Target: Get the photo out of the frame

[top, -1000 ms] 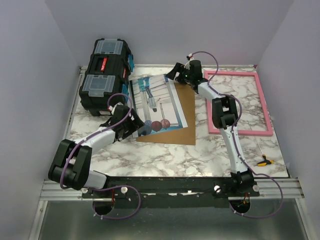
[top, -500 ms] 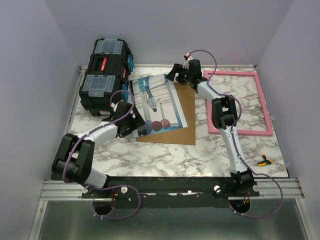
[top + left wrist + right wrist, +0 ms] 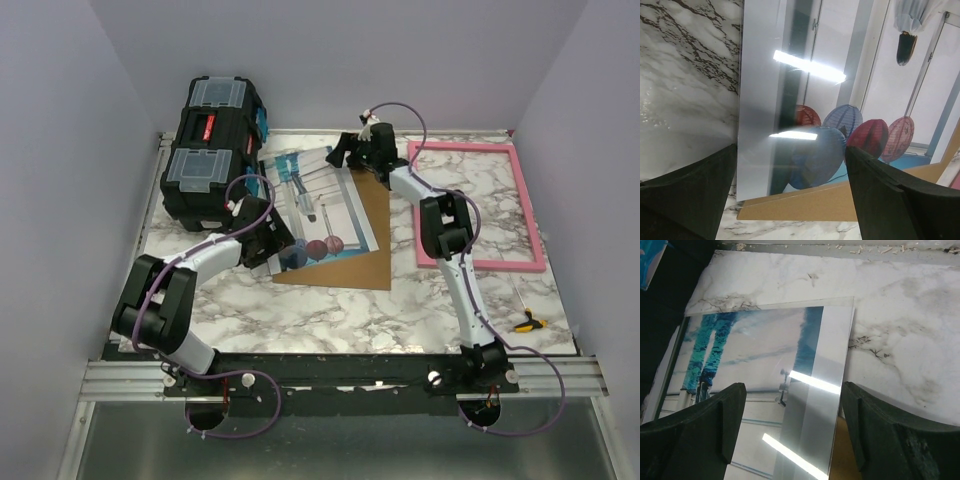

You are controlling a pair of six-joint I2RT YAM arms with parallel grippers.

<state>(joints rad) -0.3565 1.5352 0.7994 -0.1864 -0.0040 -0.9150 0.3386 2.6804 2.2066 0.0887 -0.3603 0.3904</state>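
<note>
Top external view shows the left pincer (image 3: 278, 243), jaws spread, low over the near end of the photo (image 3: 325, 200), which lies flat on a brown backing board (image 3: 378, 230) in the middle of the desk (image 3: 330, 310). The right pincer (image 3: 345, 155), also spread and pinching nothing, straddles the photo's far edge. Taking opposite ends probably spares the thin print from bending, and the frame (image 3: 470, 147) lies empty at the right, so the photo looks already out.

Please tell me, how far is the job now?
Done: the pink frame lies empty on the right, the photo apart from it on the brown board. In hand: nothing; left pincer and right pincer hang open over the photo. Remaining: seemingly to grip the photo and move it.
</note>
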